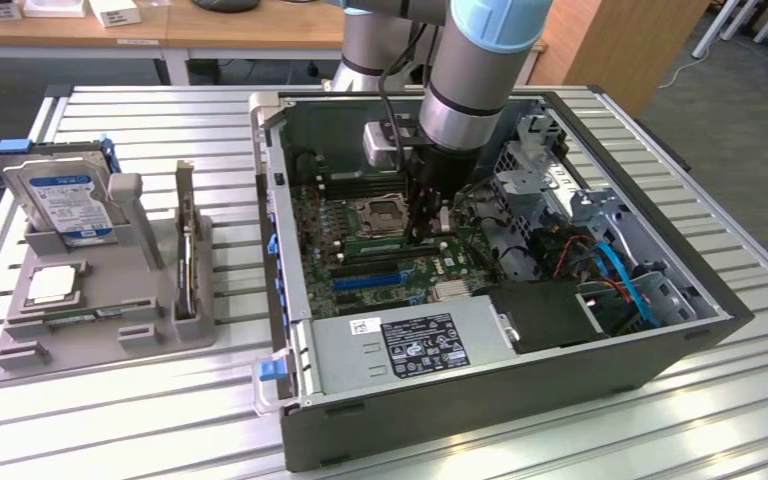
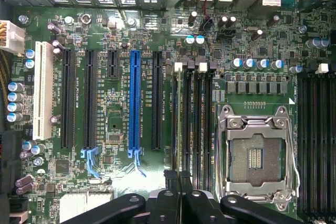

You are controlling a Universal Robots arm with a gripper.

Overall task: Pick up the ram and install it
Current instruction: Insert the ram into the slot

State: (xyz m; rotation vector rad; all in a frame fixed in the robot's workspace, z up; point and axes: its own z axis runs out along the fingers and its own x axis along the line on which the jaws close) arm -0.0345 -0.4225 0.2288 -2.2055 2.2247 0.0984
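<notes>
Desk [image 1: 117,420] layout: open case [image 1: 491,400] lies on its side at centre. Parts holder [image 1: 37,355] sits beside it, at the exterior view's left.

In holder: hard drive [image 1: 64,195] upright at the back, processor chip [image 1: 55,285] flat in front of it, a card [image 1: 187,240] on edge along the side nearest the case.

In case: motherboard [image 1: 357,260] on the floor, power supply [image 1: 404,345] at the near corner.

Hand [image 1: 427,238] is down on the board just beside the socket [image 1: 381,212]. In the wrist view the ram [image 2: 179,124] stands on edge in a memory slot (the one farthest from the socket [image 2: 255,158]), with the hand [image 2: 178,174] closed on it.
</notes>
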